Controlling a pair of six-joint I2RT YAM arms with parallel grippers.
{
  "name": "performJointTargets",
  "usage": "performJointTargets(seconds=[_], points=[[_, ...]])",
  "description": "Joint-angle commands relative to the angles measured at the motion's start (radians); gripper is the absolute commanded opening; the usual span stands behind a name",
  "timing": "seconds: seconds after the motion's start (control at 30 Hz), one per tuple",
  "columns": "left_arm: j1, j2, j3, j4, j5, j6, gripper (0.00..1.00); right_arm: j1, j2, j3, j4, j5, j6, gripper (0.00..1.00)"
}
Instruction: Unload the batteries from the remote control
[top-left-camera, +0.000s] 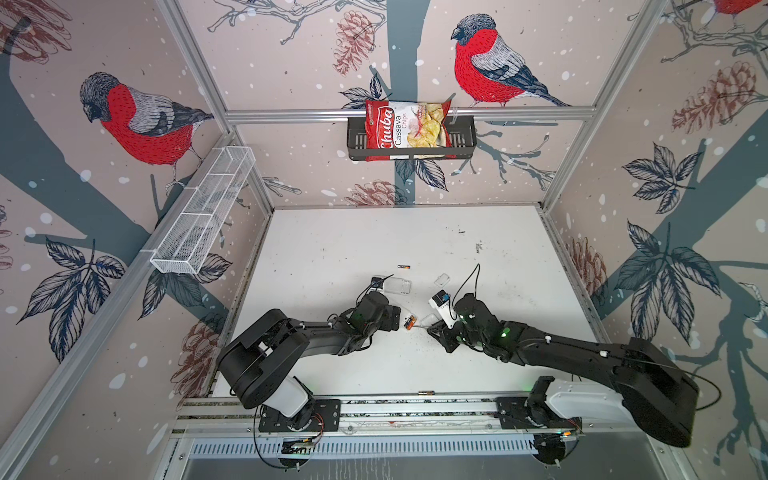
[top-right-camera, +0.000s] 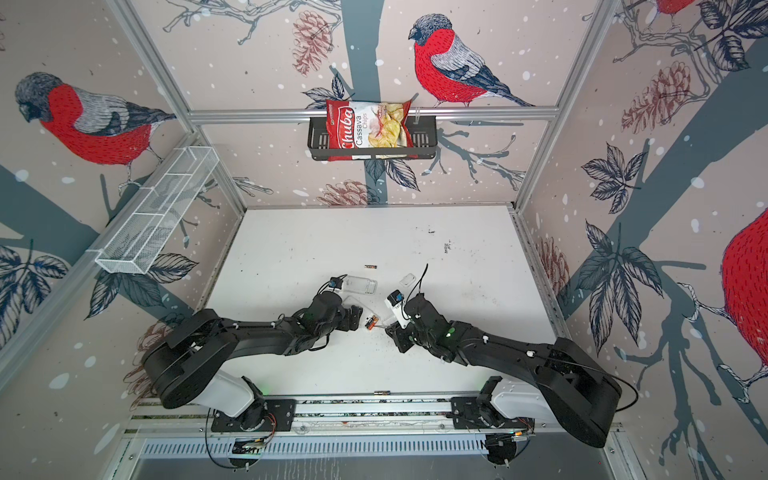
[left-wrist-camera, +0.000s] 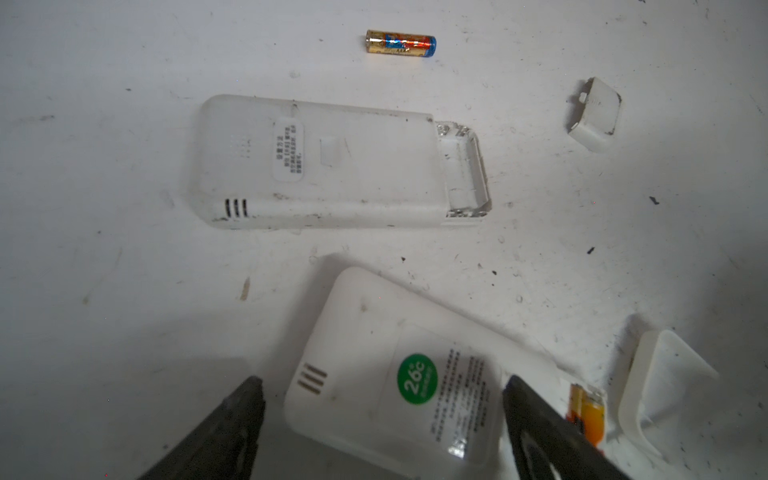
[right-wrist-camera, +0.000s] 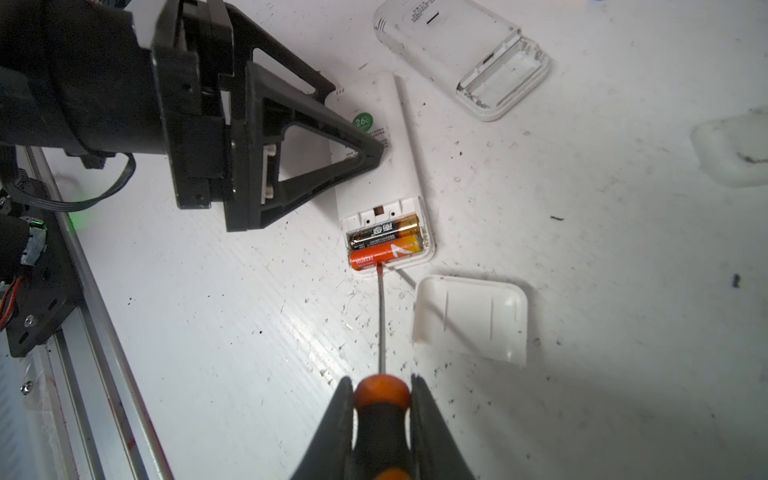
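Walls papered with red-breasted birds (top-left-camera: 145, 120) box in a scuffed white tabletop (top-left-camera: 374, 241) speckled with dark crumbs. At the upper centre of both top views a red-and-white chips bag (top-left-camera: 405, 124) sits in a black wire shelf basket (top-left-camera: 465, 139). A white mesh basket (top-left-camera: 203, 212) hangs at the left.

The job looks about half done. Just below the middle of both top views lies a white plastic remote with a round green sticker (right-wrist-camera: 374, 178), with its white compartment cover (right-wrist-camera: 471, 318) off and just beside it. 2 cells still sit side by side in its open bay: a black battery with a gold band (right-wrist-camera: 384, 232) and an orange battery (right-wrist-camera: 386, 252). A second white remote (left-wrist-camera: 324, 162) lies slightly higher in the frame. Its bay is empty and its small white cover (left-wrist-camera: 594, 114) lies apart. 1 loose gold-and-blue battery (left-wrist-camera: 401, 43) rests higher up, and what looks like another loose battery (top-left-camera: 426, 392) lies at the bottom edge by the rail.

The right gripper (right-wrist-camera: 381, 384) pinches an orange-and-black-handled screwdriver (right-wrist-camera: 380, 324), whose thin metal tip meets the orange battery at the bay's outer lip. The left gripper (left-wrist-camera: 383, 382) is spread wide, straddling the stickered remote's body. A gap shows on 1 side, so it probably steadies rather than clamps. Both seated cells remain to be levered out.
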Motion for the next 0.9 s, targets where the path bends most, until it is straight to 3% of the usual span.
performJointTargets(seconds=[0.0,0.87], points=[[0.000,0.000,-0.005,-0.007,0.033,-0.014,0.89,0.001,0.008,-0.008,0.058,0.003,0.012,0.00],[0.000,-0.004,-0.019,0.002,0.042,-0.027,0.87,-0.037,-0.022,-0.055,0.099,-0.046,0.037,0.00]])
